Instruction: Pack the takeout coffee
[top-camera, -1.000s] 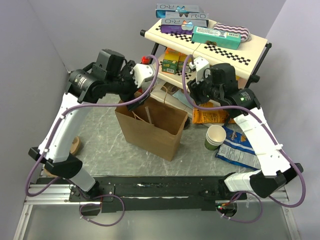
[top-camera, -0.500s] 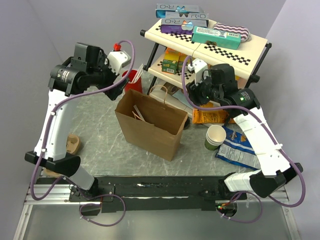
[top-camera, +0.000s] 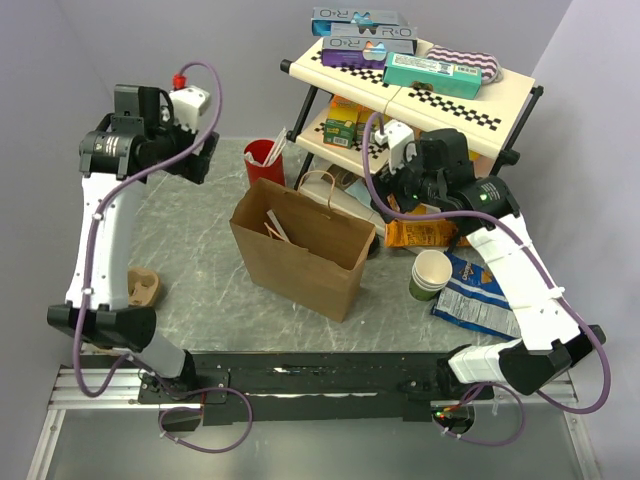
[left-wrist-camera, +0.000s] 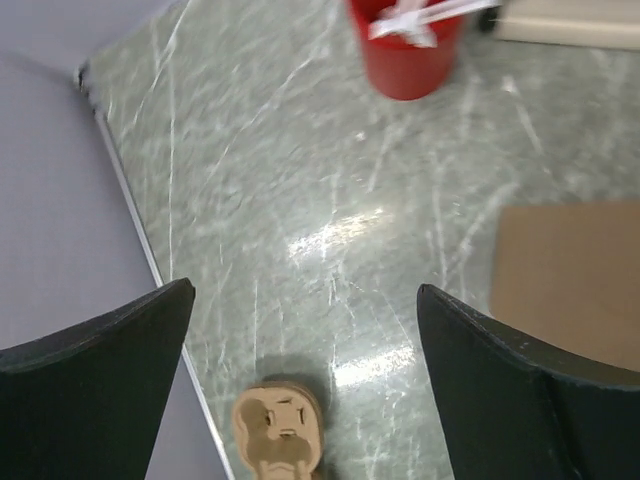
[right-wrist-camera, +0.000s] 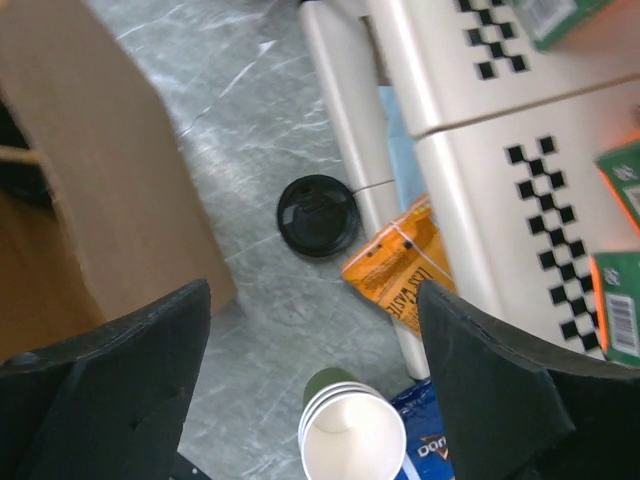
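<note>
From above, the brown paper bag (top-camera: 300, 255) stands open on the table (top-camera: 200, 270), ready to receive things. In the left wrist view, the left gripper (left-wrist-camera: 305, 292) is spread wide and empty, and I judge it is kept out of the way. In the right wrist view, the right gripper (right-wrist-camera: 312, 292), also wide and empty, points toward the takeout coffee (right-wrist-camera: 318, 215). The cup stands upright between the bag and the shelf leg (right-wrist-camera: 345, 110), so a grasp probably comes next.

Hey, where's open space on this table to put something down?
Widest: table left of the bag, between the red cup and the left wall. Also a strip in front of the bag. Crowded right of it: lidded cup, cup stack, snack bags.
</note>
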